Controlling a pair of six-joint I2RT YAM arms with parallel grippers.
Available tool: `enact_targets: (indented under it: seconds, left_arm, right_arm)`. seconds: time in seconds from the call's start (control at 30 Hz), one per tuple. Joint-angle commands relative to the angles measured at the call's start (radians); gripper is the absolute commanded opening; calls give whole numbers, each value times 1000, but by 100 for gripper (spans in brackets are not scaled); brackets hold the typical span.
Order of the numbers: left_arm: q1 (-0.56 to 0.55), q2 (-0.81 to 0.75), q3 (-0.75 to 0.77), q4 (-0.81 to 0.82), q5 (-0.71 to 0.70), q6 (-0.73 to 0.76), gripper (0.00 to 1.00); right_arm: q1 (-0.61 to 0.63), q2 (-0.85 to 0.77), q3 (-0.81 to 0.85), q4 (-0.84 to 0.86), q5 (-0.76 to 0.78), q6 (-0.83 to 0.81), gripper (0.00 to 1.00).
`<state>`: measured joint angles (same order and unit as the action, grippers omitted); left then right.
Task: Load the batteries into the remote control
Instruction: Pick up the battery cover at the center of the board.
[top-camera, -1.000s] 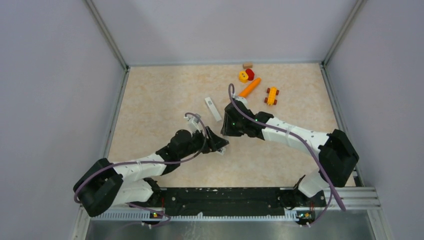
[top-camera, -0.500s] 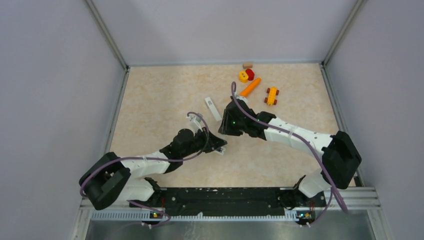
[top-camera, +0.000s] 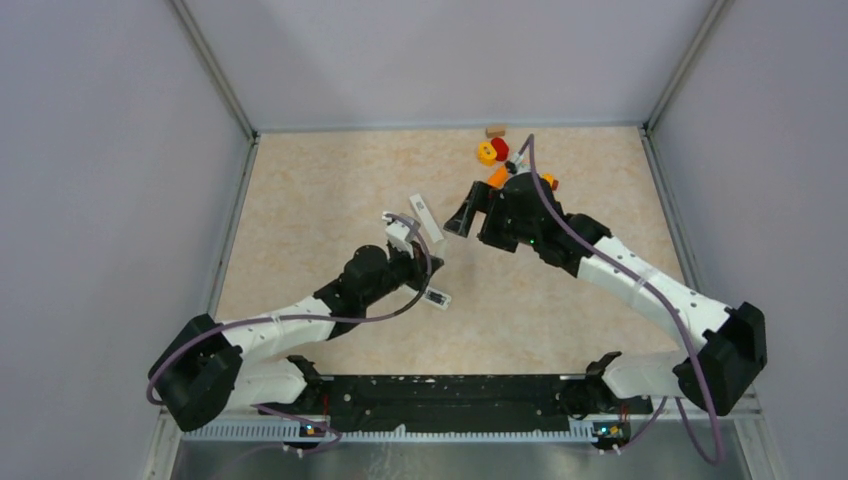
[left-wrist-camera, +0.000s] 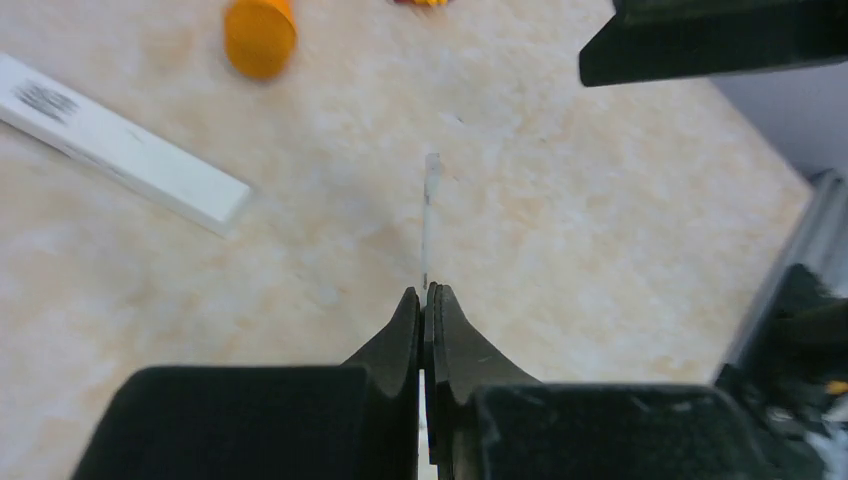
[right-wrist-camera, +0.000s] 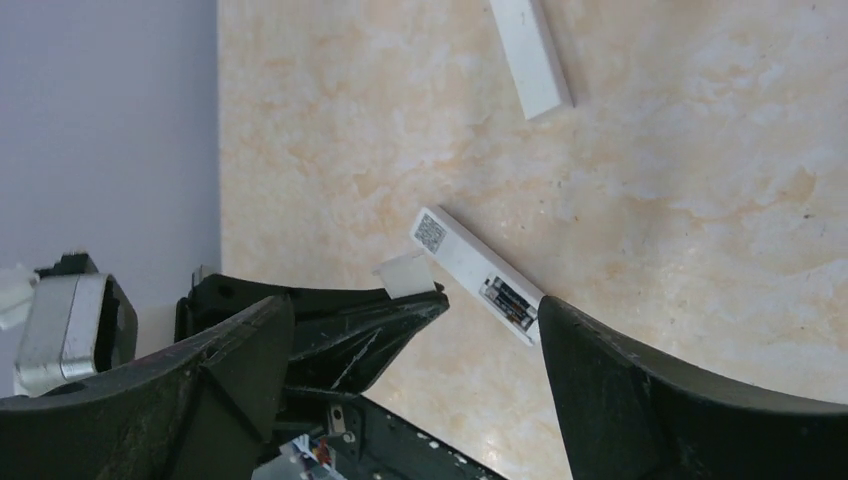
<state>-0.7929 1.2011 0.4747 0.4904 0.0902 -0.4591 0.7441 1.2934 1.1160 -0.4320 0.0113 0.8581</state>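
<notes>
The left pincer (left-wrist-camera: 425, 292) is clenching a thin white plate (left-wrist-camera: 431, 205), which is sticking out edge-on past its tips. The remote control (right-wrist-camera: 478, 275) is lying flat on the surface (top-camera: 320, 200) just beside that pincer, on the side nearer the arm bases. It is showing a printed label at one end and its black section at the other. The right pincer (right-wrist-camera: 415, 300) is hanging released above the surface, its fingers spread wide and gripping nothing, facing the left pincer. A second white bar (top-camera: 427, 218) is lying just beyond the left pincer, between the two arms. An orange carrot toy (top-camera: 497, 177) is peeking out from behind the right arm. A yellow-and-red toy (top-camera: 490, 151) and a small brown block (top-camera: 494, 130) are sitting near the far edge.
</notes>
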Motion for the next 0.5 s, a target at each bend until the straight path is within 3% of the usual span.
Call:
enact_targets:
  seconds: [0.0, 0.07, 0.23, 0.47]
  left_arm:
    - [-2, -65, 23, 98, -151, 409, 0]
    - [-2, -84, 19, 167, -142, 583, 0]
    - [-2, -83, 30, 302, -95, 946, 0]
    - [-2, -38, 61, 464, -38, 1254, 0]
  right_arm:
    - [-29, -98, 43, 38, -68, 60, 94]
    - [-31, -143, 24, 90, -61, 133, 90]
    - [-35, -194, -8, 189, -80, 339, 66]
    - [-34, -177, 8, 197, -104, 455, 68]
